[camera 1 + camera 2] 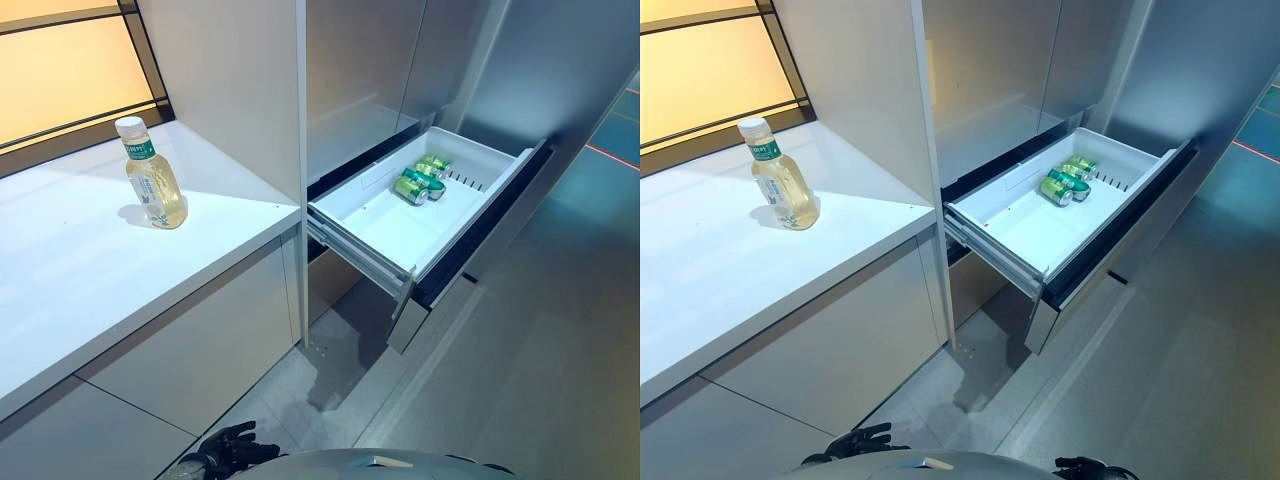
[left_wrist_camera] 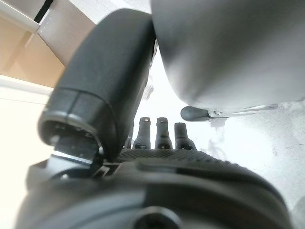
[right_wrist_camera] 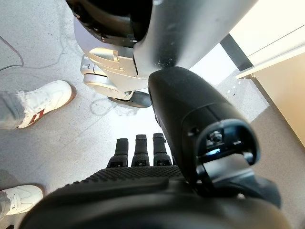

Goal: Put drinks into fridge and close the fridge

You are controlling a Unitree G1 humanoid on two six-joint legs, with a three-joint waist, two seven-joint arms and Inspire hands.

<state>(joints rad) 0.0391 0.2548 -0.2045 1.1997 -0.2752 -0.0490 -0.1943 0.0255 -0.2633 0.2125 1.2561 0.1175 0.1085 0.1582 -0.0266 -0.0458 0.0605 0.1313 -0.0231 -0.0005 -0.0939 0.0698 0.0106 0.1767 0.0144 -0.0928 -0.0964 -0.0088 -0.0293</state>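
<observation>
A bottle (image 1: 152,178) of pale yellow drink with a white cap and green label stands upright on the white counter (image 1: 70,290) at the left. The fridge's white drawer (image 1: 385,235) is pulled open, with green cans (image 1: 422,178) lying at its far end. My left hand (image 1: 228,445) hangs low at the bottom edge, far below the bottle, fingers straight and empty; it also shows in the left wrist view (image 2: 157,133). My right hand (image 1: 1080,466) hangs low at the bottom right, fingers straight and empty in the right wrist view (image 3: 138,148).
A tall white cabinet panel (image 1: 240,90) stands between the counter and the fridge. The fridge's grey doors (image 1: 380,60) rise behind the drawer. Grey floor lies below the drawer. A person's white shoes (image 3: 38,100) show on the floor in the right wrist view.
</observation>
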